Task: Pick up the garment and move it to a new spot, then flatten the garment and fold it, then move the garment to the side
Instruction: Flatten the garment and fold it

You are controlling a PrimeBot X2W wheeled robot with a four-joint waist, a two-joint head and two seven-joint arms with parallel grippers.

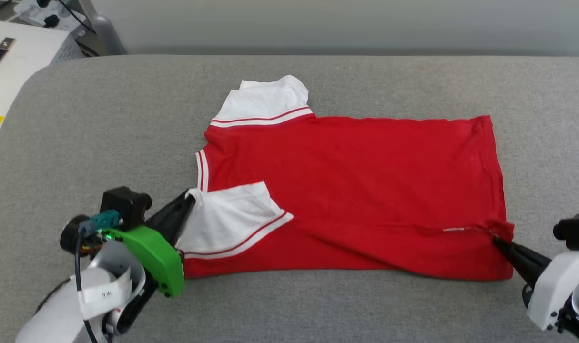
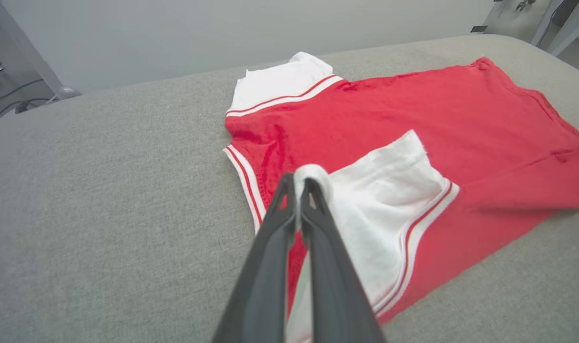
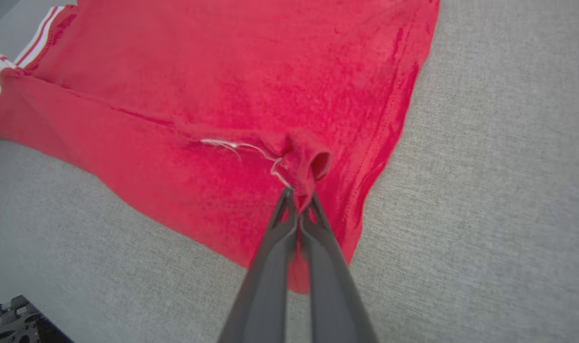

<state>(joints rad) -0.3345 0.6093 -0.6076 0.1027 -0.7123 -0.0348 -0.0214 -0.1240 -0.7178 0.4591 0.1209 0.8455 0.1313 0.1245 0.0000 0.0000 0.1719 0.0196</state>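
Apparently mid-fold, the left gripper and right gripper, jaws clenched on sleeve and hem of the red jersey, must carry both across.

Bright, even, diffuse light; soft shadows; wrist views edge-distorted, slightly blurred.

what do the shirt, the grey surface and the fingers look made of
Shirt: soft knit jersey, likely cotton or a blend; matte, drapes and puckers where pinched.
Grey surface: woven upholstery-like fabric, matte, fine heathered texture, rounded padded-looking edge.
Fingers: dark matte plastic, probably; moulded with cut-outs near the tips.
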